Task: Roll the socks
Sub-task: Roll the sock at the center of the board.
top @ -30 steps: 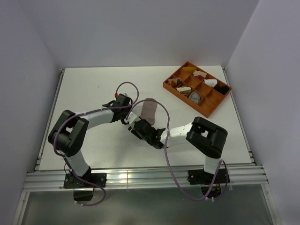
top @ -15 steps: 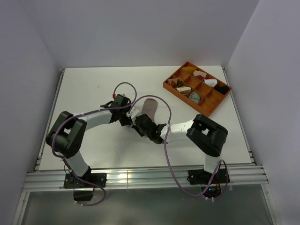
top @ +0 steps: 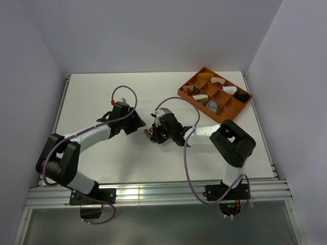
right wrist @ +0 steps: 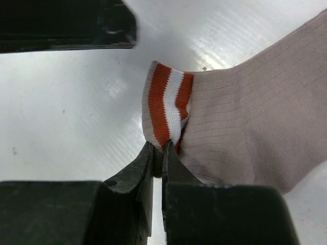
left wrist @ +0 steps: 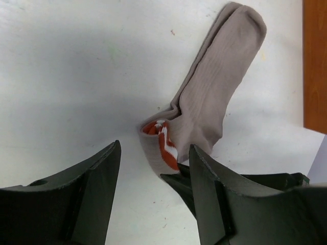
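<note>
Rolling looks barely begun. The pinkish-tan sock (left wrist: pixel 209 97) lies mostly flat and unrolled on the table (top: pixel 102 92), left of the orange tray (top: pixel 192 80). The right gripper (right wrist: pixel 157 148) pinches the striped cuff (right wrist: pixel 166 102) between nearly closed jaws. The left gripper (left wrist: pixel 153 148), farther from the tray, stands wide and empty just beside that cuff. The whole roll remains, and the sock's partner lies under it.

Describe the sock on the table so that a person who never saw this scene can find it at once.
Look at the white table, left of the orange divided tray. There lies a long pinkish-tan sock, its cuff pinched in the right hand. Unlike the small bundles in the tray, it lies loose and has red and white cuff stripes.
</note>
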